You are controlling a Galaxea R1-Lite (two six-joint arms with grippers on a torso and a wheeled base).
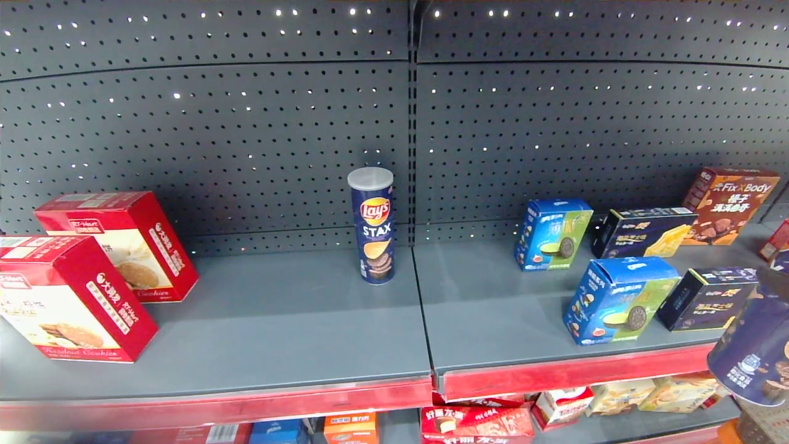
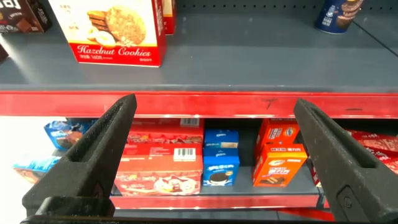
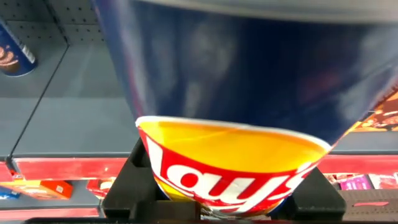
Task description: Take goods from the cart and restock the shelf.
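A dark blue chips can [image 1: 373,225] with a clear lid stands upright at the back middle of the grey shelf [image 1: 277,333]. It appears far off in the left wrist view [image 2: 339,14] and the right wrist view [image 3: 15,53]. A second chips can [image 1: 752,345] hangs tilted at the right, in front of the shelf's red edge. My right gripper [image 3: 221,190] is shut on this can [image 3: 249,93], which hides its fingers. My left gripper [image 2: 214,155] is open with nothing between its fingers [image 2: 93,168]. It faces the shelf's red front edge [image 2: 199,102].
Two red cookie boxes [image 1: 68,299] [image 1: 123,243] stand on the shelf's left part. On the right are two blue-green boxes [image 1: 551,234] [image 1: 619,300], two dark boxes [image 1: 647,232] [image 1: 706,298] and a brown box [image 1: 730,197]. The lower shelf [image 2: 217,202] holds several packs.
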